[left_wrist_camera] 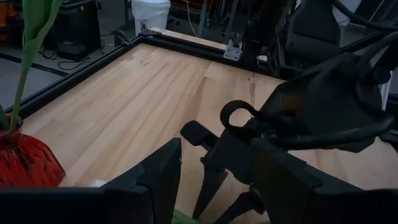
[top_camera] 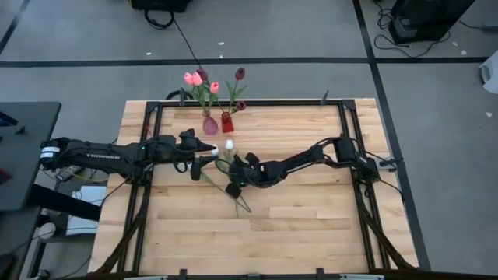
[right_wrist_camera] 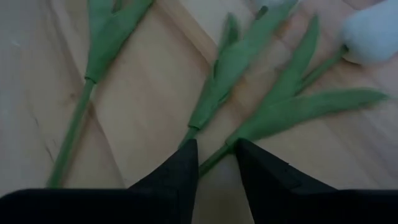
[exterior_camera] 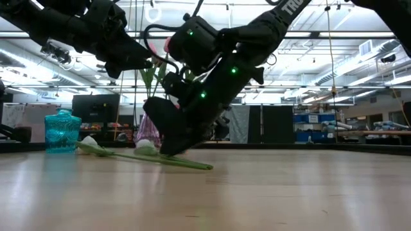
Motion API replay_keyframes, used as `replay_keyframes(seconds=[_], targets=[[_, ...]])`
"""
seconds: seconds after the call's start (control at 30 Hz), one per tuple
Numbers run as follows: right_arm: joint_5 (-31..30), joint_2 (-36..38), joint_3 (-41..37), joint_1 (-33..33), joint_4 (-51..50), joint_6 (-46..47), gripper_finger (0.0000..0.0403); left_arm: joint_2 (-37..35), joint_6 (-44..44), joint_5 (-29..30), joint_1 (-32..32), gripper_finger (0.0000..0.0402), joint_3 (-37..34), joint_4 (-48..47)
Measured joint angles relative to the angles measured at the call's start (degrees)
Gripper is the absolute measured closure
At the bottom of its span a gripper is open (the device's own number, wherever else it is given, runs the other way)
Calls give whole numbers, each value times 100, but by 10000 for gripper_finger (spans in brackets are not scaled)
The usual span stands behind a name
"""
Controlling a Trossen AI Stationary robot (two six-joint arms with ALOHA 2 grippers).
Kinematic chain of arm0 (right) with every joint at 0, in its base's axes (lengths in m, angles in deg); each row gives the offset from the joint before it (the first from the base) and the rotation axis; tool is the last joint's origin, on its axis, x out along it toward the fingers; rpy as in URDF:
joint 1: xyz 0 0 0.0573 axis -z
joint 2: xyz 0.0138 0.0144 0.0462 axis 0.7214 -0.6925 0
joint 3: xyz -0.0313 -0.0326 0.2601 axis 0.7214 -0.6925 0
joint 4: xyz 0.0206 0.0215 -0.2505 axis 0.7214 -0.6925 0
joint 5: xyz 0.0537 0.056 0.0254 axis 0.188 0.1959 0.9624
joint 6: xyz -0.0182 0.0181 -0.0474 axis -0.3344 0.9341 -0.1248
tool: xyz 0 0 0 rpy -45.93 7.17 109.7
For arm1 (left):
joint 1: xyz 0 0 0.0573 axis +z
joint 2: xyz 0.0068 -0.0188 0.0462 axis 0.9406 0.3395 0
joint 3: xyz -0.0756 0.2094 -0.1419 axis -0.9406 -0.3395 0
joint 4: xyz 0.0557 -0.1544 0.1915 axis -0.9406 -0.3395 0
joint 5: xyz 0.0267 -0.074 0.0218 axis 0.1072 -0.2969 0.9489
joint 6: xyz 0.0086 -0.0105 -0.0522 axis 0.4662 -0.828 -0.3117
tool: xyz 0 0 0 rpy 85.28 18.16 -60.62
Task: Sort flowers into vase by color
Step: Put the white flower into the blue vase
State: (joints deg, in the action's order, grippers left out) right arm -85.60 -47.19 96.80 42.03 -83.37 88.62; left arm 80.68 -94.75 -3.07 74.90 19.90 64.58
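Three white flowers lie flat on the wooden table: heads (top_camera: 229, 145), stems (top_camera: 240, 198) toward the near edge. My right gripper (right_wrist_camera: 217, 152) is lowered over them, slanting down and open, its fingers on either side of one stem (right_wrist_camera: 214, 158); that stem's head (right_wrist_camera: 373, 31) lies beyond. My left gripper (top_camera: 204, 152) hovers open just left of the heads, nothing between its fingers (left_wrist_camera: 161, 174). A pink vase (top_camera: 210, 124) holds pink tulips (top_camera: 194, 78). A red vase (top_camera: 226, 122) holds maroon ones (top_camera: 240, 74). My right gripper's fingers (right_wrist_camera: 186, 165) straddle the lower stem of one white tulip (right_wrist_camera: 214, 158), just below its leaves, coming from above at a slant and lying across the stem. The flower lies flat on the table. Whether the fingers touch the stem, I cannot tell.
Two more green stems with leaves (right_wrist_camera: 87, 74) (right_wrist_camera: 230, 68) lie beside the straddled one. A teal glass jar (exterior_camera: 62, 131) stands on the table in the low view. A black frame (top_camera: 257, 102) borders the table's far edge behind the vases. Bare wood (top_camera: 311, 233) lies toward the near edge.
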Motion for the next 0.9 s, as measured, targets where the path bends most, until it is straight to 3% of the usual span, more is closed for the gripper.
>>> replay_keyframes(seconds=[0.27,0.5,0.77,0.9], targets=[[240,43,17,74,-359,133,295,0,-3,-18,0,204,0,-18],[450,68,22,79,-676,-160,388,-2,-23,-68,2,204,0,-252],[515,504,-45,33,-1159,-630,398,-2,-29,-71,0,204,0,-309],[123,1011,-28,-91,-1433,-762,400,-35,-132,-175,-2,204,0,-326]])
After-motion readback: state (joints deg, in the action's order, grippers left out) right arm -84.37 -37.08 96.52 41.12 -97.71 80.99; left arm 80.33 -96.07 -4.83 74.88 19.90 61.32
